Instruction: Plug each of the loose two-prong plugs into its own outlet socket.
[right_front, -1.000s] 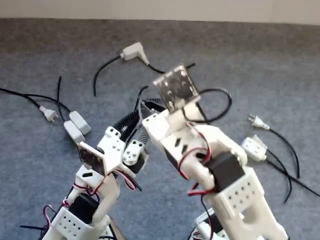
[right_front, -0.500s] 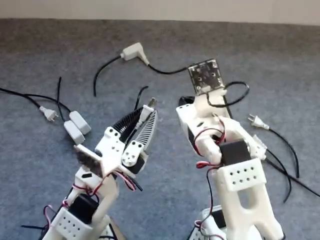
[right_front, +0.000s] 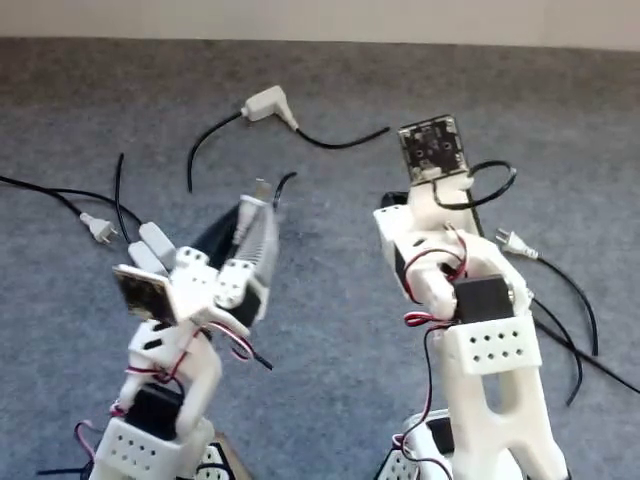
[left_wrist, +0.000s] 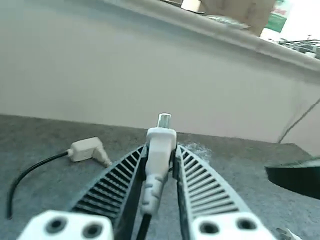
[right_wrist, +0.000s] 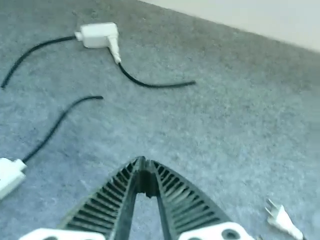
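Fingers (left_wrist: 200, 185) of left gripper (left_wrist: 161, 148) closed on white two-prong plastic plug (left_wrist: 159, 140). The plug is pinched at its body, its long axis in line with the fingers. Its metal prong end sticks out past the fingertips, and its black cable trails back between the jaws. The plug is off the grey carpet (right_front: 330, 300), pointing toward the far wall. A white angled connector on a black cable (right_front: 265, 102) lies ahead of the prongs and off to one side, well apart. 2 white rectangular socket blocks (right_front: 160, 240) lie on the carpet just beside the left arm, behind the fingertips. Reaching them likely needs a turn back and down, and the left arm is the nearer one. Right gripper (right_wrist: 145, 172) has its jaws closed tip to tip, nothing seen held, raised over carpet. 2 small loose white plugs lie flat: 1 (right_front: 512, 242) near the right arm, 1 (right_front: 97, 228) near the socket blocks.
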